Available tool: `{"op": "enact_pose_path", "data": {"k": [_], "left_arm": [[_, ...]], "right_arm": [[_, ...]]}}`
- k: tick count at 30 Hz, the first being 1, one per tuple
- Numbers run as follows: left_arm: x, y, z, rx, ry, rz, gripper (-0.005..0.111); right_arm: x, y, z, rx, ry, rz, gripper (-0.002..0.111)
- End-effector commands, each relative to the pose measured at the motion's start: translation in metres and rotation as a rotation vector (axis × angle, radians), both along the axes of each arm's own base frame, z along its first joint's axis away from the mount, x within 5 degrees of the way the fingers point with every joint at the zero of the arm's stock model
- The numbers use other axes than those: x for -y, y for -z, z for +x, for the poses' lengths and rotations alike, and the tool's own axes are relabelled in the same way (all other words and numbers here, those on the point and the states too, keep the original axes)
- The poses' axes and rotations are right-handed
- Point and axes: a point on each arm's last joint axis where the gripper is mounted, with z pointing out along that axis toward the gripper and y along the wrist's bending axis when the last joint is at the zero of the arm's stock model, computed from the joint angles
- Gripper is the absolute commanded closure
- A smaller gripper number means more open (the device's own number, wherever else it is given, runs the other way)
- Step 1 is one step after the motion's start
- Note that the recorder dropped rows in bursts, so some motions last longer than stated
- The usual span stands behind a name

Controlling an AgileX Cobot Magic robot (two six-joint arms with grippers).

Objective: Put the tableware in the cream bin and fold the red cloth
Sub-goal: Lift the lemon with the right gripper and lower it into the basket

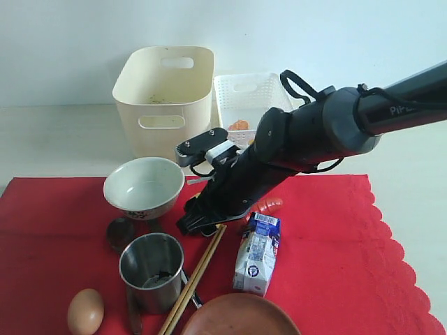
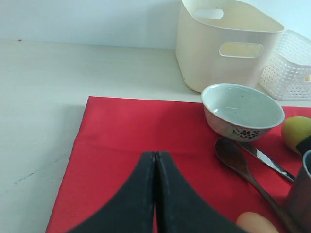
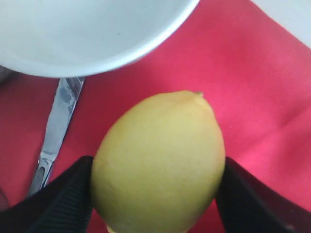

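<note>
Left gripper jaws pressed shut, empty, above red cloth. Bowl, spoon, cup, chopsticks and plate sit on cloth. Cream bin behind, on table. Right gripper jaws wide, clamping lemon beside bowl.

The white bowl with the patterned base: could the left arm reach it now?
Probably yes: only bare red cloth lies between the shut left pincer and the white patterned bowl; it must open first.
</note>
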Motion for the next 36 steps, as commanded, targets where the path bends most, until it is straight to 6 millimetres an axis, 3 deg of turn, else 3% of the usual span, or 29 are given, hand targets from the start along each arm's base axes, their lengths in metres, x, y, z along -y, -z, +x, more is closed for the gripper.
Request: {"op": "enact_pose_path", "data": {"k": [1, 5, 10, 20, 28, 32, 36], "left_arm": [[0.0, -0.001, 0.0, 0.013, -0.006, -0.01, 0.107], [0.0, -0.001, 0.0, 0.013, -0.006, -0.01, 0.107], [0.0, -0.001, 0.0, 0.013, -0.006, -0.01, 0.107], [0.0, -0.001, 0.0, 0.013, -0.006, -0.01, 0.107], [0.0, -0.001, 0.0, 0.013, -0.006, -0.01, 0.107], [0.0, -0.001, 0.0, 0.013, -0.006, -0.01, 0.107], [0.0, -0.001, 0.0, 0.013, -0.006, -0.01, 0.107]], "right_arm": [[-0.001, -0.001, 0.002, 0.014, 0.009, 0.005, 0.065], [0.0, -0.005, 0.001, 0.011, -0.009, 0.0, 0.085], [0.001, -0.025, -0.003, 0.02, -0.042, 0.007, 0.108], [0.019, -0.098, -0.018, 0.105, -0.036, -0.02, 0.108], [0.041, -0.167, -0.044, 0.206, -0.03, 0.007, 0.108], [0.05, -0.189, -0.055, 0.273, -0.026, 0.043, 0.108], [0.058, -0.196, -0.057, 0.386, 0.014, 0.066, 0.108]]}}
